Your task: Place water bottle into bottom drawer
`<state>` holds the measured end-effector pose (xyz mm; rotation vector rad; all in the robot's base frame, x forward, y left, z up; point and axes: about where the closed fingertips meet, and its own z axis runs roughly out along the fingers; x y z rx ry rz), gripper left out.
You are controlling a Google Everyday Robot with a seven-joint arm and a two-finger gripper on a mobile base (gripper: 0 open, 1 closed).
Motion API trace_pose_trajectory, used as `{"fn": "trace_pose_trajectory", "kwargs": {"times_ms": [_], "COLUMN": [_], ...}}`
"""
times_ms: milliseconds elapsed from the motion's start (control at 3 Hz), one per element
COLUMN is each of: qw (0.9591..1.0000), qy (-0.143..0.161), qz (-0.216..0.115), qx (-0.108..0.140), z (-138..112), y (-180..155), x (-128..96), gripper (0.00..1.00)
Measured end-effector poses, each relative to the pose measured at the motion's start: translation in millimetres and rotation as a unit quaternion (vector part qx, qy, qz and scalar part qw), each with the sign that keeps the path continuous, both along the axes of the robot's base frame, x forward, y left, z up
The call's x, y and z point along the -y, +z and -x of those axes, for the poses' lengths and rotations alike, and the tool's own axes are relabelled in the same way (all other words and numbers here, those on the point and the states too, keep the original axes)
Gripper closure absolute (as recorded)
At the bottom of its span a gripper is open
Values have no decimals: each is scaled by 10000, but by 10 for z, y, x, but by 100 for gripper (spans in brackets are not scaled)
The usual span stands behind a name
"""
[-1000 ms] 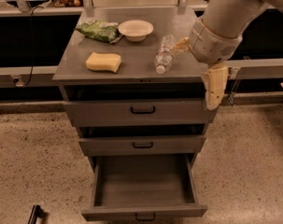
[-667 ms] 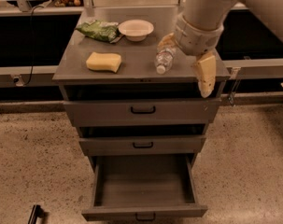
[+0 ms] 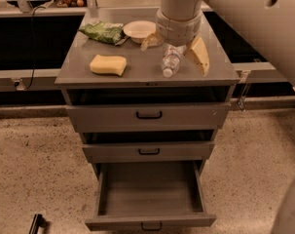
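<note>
At the left of the grey worktop (image 3: pixel 76 72) lie a green bag (image 3: pixel 102 32) and, nearer the front, a yellow sponge (image 3: pixel 108 65). Right of the bag stands a white bowl (image 3: pixel 138 30), just beside the left finger of the pincer. The water bottle (image 3: pixel 170 62) lies right of the middle, near the front edge, with its white cap toward the front. The pincer (image 3: pixel 175 48) hangs directly over it — spread open, one pale finger on each side of the bottle, and it grips nothing yet. Below the worktop, the two shallow drawers (image 3: pixel 149 115) are shut or nearly shut, and the bottom drawer (image 3: pixel 149 191) is pulled far out.

I judge that the grasp is the risky step. The bottle is thin, crinkled and round, so if the fingers close away from its middle it may roll or slip out toward the edge and fall to the floor. The left finger may also knock the bowl. On the way down, the bottle could catch on the upper drawer fronts.
</note>
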<state>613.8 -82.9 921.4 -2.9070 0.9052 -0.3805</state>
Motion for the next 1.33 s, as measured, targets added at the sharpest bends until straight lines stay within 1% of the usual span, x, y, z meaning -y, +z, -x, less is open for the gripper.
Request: {"fn": "trace_pose_trajectory", "kwargs": {"times_ms": [333, 667, 1000, 1333], "qw": [9962, 9898, 9878, 9866], "qy": [780, 1194, 1236, 1345], "qz": [382, 594, 469, 440], "qx": [71, 493, 827, 807], "z": [-305, -437, -599, -628], "y": [-78, -58, -58, -51], "x": [-87, 4, -57, 75], "gripper": [0, 0, 0, 0]}}
